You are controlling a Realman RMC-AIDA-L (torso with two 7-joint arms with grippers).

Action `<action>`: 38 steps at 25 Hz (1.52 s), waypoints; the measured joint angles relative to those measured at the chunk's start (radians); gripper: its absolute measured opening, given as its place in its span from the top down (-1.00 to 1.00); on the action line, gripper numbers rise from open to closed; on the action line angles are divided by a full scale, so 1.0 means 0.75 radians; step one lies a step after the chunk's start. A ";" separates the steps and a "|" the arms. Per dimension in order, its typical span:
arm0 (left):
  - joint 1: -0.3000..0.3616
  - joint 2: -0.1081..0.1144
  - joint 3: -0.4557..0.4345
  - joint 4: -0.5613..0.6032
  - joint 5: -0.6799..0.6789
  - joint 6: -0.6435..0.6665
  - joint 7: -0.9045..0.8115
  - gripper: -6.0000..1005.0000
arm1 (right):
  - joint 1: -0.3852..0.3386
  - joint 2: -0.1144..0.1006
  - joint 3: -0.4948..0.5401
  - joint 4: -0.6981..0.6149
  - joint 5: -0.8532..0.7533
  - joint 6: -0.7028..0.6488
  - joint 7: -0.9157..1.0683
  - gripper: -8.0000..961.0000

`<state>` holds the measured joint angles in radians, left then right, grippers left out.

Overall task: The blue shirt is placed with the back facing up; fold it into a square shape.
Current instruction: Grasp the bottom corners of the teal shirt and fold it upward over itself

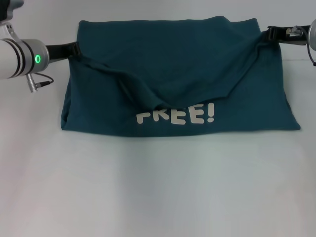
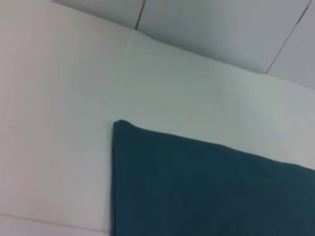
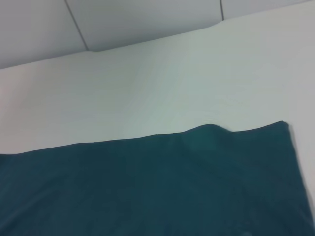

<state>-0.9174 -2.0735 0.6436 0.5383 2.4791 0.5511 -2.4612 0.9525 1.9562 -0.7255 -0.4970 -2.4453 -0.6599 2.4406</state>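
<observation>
Nearest us lies bare white tabletop (image 1: pixel 158 187); beyond it we see the blue shirt (image 1: pixel 177 84), white letters (image 1: pixel 176 115) showing on its near layer. Our left tool (image 1: pixel 75 49) pinches the shirt's left edge and our right tool (image 1: pixel 266 34) its right edge, each closed on fabric, so a folded layer sags between them above the letters.
</observation>
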 joint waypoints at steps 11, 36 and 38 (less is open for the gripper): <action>-0.017 -0.007 -0.003 -0.020 0.002 -0.084 -0.011 0.90 | 0.006 -0.018 0.000 0.024 0.000 0.052 0.001 0.87; 0.102 -0.049 0.102 0.119 -0.001 -0.089 -0.183 0.65 | -0.019 -0.055 -0.103 -0.007 -0.155 -0.098 0.148 0.41; 0.163 -0.065 0.104 0.217 -0.010 -0.025 -0.218 0.58 | -0.059 -0.063 -0.097 -0.057 -0.121 -0.171 0.148 0.31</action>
<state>-0.7953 -2.1226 0.7216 0.7007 2.4713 0.5325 -2.6248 0.9086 1.9090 -0.7986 -0.5398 -2.5358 -0.7879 2.5514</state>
